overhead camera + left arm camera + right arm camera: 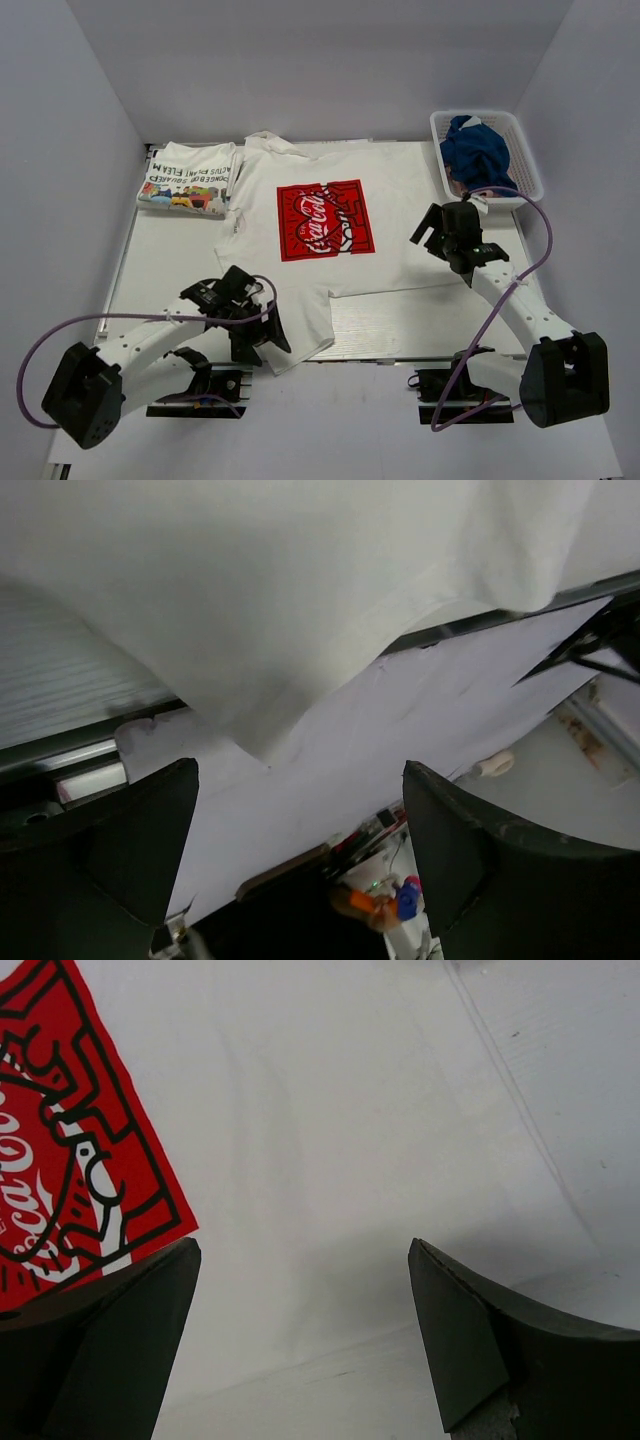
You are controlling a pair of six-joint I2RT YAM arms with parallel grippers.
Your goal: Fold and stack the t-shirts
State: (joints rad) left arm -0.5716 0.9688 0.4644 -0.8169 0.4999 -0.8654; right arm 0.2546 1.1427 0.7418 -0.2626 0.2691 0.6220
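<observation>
Two tees are seen: the folded tee at far left, the red-printed white tee spread flat on the table, one near corner draped over its edge. The left gripper and right gripper are opened wide, empty. Soft, limp cloth is judged best pinched at hem corners.

A robotics lab bench; white enclosure walls box in the table; cabled arms bolted on.

Soft matt white cloth t-shirt, brushed ribbed metal table, white plastic mesh basket, matt black jaws
</observation>
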